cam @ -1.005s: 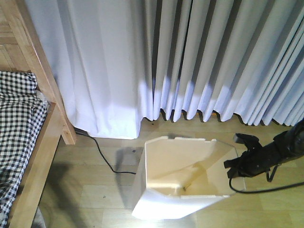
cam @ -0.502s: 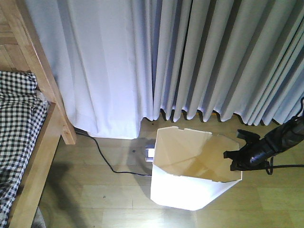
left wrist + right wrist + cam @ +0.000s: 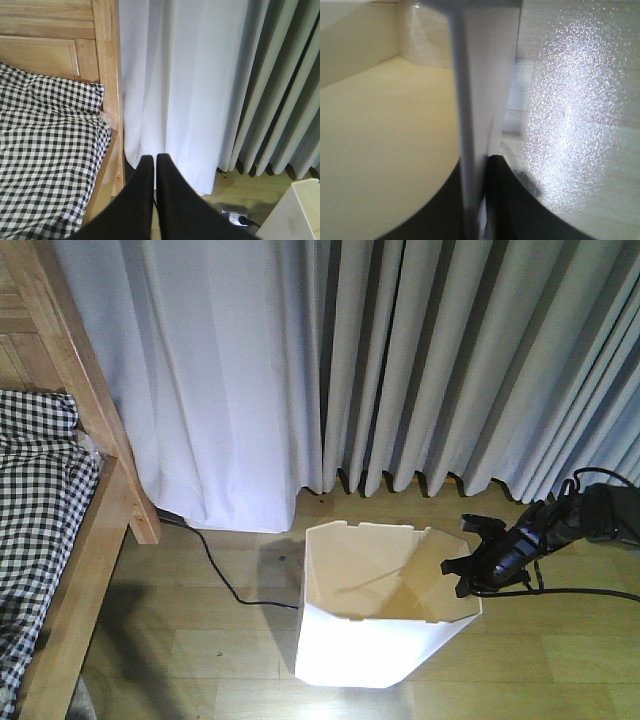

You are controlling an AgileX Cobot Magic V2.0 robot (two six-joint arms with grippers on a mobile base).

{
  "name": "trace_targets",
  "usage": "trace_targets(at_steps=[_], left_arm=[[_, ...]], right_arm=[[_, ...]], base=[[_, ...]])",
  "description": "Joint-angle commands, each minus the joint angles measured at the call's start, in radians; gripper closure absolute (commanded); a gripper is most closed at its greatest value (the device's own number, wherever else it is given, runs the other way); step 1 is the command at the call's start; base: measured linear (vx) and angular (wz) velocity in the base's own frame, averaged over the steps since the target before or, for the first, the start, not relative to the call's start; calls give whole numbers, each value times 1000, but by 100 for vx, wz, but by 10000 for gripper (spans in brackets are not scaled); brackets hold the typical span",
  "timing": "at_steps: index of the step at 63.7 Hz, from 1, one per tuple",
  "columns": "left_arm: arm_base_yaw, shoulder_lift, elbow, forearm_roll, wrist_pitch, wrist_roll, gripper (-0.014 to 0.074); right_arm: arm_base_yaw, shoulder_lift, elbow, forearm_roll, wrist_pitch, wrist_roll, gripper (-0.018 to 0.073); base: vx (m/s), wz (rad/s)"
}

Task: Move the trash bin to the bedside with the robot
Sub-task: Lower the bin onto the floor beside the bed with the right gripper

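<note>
The right gripper [image 3: 462, 570] pinches the right rim of the trash bin [image 3: 350, 650], one finger inside the wall and one outside (clearest in the wrist view). The bin stands upright on the wooden floor [image 3: 200, 640] before the curtain [image 3: 400, 360], well apart from the bedside [image 3: 70, 580] at left. The left gripper [image 3: 154, 167], fingers pressed together, holds nothing.

Pale pleated curtains [image 3: 450, 360] hang to a light wooden floor [image 3: 560, 660].

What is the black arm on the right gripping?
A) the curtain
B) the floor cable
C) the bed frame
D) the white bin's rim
D: the right gripper pinches the rim of the trash bin, whose wall runs between the jaws in the right wrist view.
</note>
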Motion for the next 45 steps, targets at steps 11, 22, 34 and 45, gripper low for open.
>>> trace_targets(at_steps=[11,22,34,45], left_arm=[[-3,-14,3,-2,-66,-4,603],[-3,-14,3,-2,-66,-4,603],[-3,-14,3,-2,-66,-4,603],[-3,-14,3,-2,-66,-4,603]], right_arm=[[17,-3,-163,19,137,45,554],[19,49,-257,-51,161,163,547],[19,82,-313,-76,195,167,538],[19,87,-320,-76,183,167,510]], base=[[0,0],[0,0],[0,0],[0,0]])
